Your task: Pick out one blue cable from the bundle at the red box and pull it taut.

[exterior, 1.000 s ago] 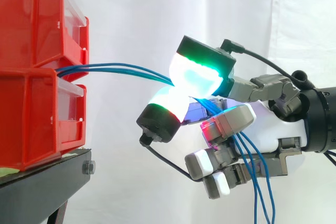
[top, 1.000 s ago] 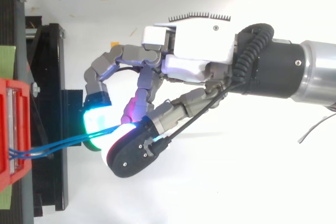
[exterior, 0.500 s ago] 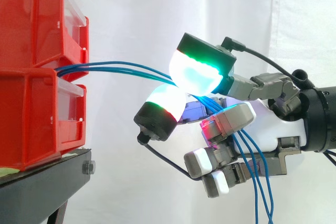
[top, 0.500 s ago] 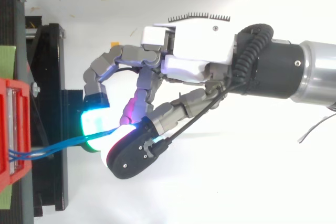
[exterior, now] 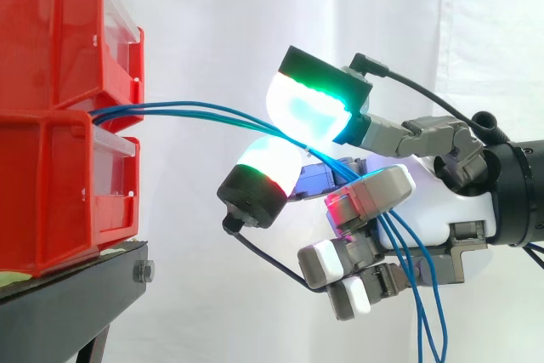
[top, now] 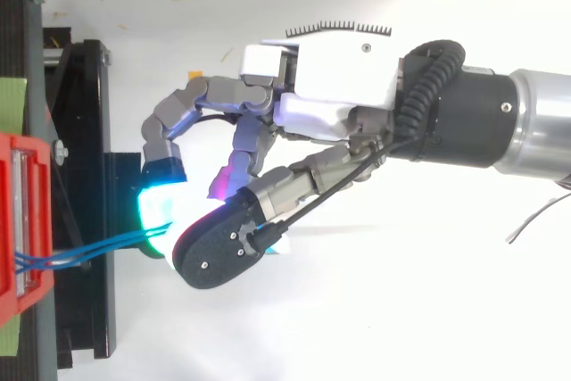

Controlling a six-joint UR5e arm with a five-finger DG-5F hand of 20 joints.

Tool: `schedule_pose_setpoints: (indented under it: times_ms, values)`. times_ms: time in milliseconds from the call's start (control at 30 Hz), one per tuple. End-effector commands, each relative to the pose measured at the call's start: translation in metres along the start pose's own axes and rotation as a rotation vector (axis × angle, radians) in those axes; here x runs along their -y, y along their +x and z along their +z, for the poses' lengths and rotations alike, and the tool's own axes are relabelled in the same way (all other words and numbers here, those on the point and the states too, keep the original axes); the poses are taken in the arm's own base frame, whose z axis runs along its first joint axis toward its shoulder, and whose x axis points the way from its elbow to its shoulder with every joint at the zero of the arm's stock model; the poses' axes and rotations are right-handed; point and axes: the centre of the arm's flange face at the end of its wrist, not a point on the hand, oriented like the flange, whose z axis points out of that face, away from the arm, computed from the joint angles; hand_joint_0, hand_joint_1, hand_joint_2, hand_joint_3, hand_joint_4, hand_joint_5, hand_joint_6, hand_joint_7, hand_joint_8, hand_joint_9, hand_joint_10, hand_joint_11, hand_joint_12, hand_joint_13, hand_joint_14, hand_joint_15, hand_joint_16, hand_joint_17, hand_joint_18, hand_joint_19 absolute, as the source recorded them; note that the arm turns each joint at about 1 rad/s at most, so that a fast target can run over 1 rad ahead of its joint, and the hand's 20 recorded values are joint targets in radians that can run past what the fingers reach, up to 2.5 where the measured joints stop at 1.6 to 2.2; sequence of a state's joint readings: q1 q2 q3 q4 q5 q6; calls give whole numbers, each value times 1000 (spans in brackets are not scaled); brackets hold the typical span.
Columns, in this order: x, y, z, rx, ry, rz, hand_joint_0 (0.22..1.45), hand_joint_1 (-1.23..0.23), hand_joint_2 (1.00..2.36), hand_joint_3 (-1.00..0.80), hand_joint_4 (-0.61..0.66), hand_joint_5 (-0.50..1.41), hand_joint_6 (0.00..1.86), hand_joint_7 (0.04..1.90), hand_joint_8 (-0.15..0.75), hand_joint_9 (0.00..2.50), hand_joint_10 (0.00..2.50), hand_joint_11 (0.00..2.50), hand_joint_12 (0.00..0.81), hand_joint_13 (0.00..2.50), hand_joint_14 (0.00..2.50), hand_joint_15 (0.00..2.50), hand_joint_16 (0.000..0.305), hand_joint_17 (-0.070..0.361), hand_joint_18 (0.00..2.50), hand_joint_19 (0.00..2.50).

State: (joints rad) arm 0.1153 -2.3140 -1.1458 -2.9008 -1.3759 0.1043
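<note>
Listing by size, largest first. White curtain point(exterior: 221, 23): behind the red bins point(exterior: 59, 108). Red bins: two, stacked one on the other. Black stand point(exterior: 68, 295): directly under the red bins, carrying them. My hand point(exterior: 425, 201): level with the red bins and apart from them, on their front side. Its two big glowing pads, green-cyan point(exterior: 306, 108) above white-green point(exterior: 268, 167), stand parted by a narrow gap. The other fingers curl loosely below, and nothing is clamped. Blue cables point(exterior: 195, 110): several thin strands leave the seam between the two red bins and run together away from them. They pass through the gap between my parted pads, then hang slack past my palm, farther from the bins.
</note>
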Motion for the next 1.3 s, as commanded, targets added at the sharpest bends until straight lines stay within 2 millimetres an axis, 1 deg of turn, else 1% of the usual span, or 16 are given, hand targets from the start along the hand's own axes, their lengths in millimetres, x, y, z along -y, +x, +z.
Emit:
schedule_pose_setpoints:
  times_ms: [0,133,267,400,467,533,633,867,1000,1167,1267]
  values:
    - [1,0,0,0,1,0,595,-728,1010,-393,-1,-69,904,1095,285,1553,40,1141,325,1182,22,570,42,95,1061,647]
    - [0,0,-1,1,4,-1,605,-802,1018,-285,-10,-64,910,1117,290,1557,40,1147,327,1177,22,570,42,95,1059,642]
    - [1,0,0,1,5,-1,620,-861,1021,-243,22,-65,911,1146,287,1536,40,1145,328,1170,22,565,42,95,1057,635]
    - [1,0,0,0,1,0,649,-850,1013,-360,43,-72,914,1095,288,1516,40,1139,324,1158,23,566,42,94,1053,624]
    - [1,1,0,-1,1,0,679,-875,1005,-449,41,-72,913,1108,292,1521,39,1130,320,1156,24,563,41,92,1048,619]
    - [0,0,0,0,2,0,697,-890,1000,-500,11,-71,911,1142,287,1520,40,1128,315,1155,26,558,40,90,1045,619]
    - [0,0,-1,1,5,-1,706,-894,1000,-500,-18,-73,915,1148,292,1518,40,1125,309,1153,24,553,39,88,1045,609]
    - [0,1,-1,-1,5,-1,677,-886,1000,-500,-18,-77,920,1112,289,1512,40,1133,307,1144,24,556,39,88,1040,615]
    - [0,1,-1,-10,6,-1,626,-859,1000,-500,1,-81,917,1109,283,1505,39,1129,309,1147,23,558,39,89,1039,625]
    - [0,1,-1,-10,6,-1,566,-822,1000,-500,52,-88,900,983,293,1486,39,1121,316,1130,24,558,41,92,1043,616]
    - [0,0,-1,-8,6,-1,546,-783,1000,-500,72,-93,879,949,291,1487,38,1111,322,1130,23,554,42,94,1045,612]
